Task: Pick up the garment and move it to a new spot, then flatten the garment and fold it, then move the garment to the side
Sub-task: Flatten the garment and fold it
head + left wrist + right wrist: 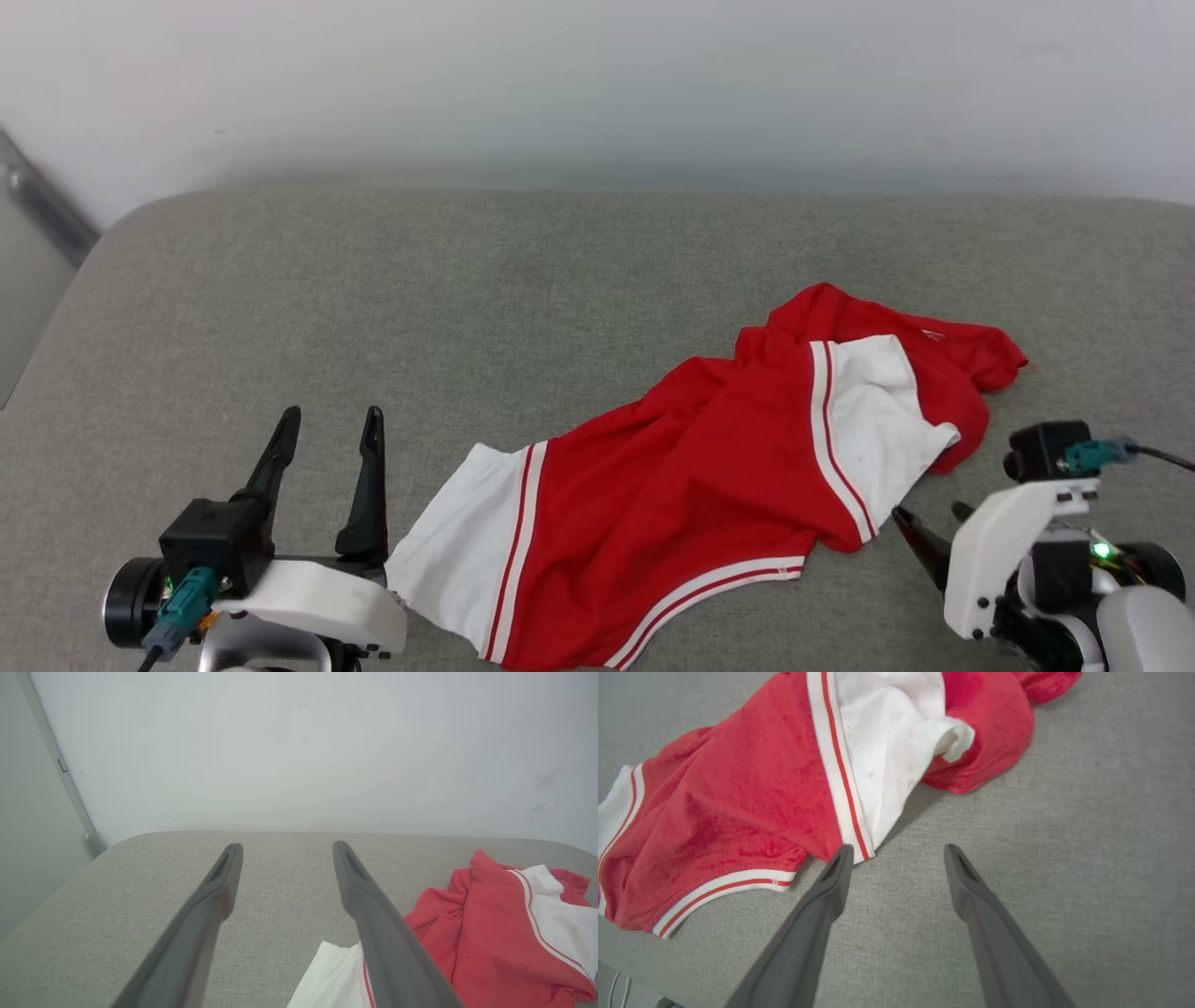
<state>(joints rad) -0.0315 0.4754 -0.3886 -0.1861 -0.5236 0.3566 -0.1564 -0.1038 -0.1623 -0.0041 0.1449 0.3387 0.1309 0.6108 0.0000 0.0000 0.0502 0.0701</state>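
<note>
There is one garment (691, 485), one grey table (467, 280), and two hands, a left hand (331, 415) and a right hand (931, 511), each with two dark fingers (275, 457), four fingers in all

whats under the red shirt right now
The shirt lies crumpled on the grey cushion, which shows around it. Whatever lies beneath its folds is covered.

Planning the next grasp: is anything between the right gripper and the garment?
Nothing visible does. The open right gripper points at the garment, close beside its striped sleeve edge, with grey cushion beneath.
</note>
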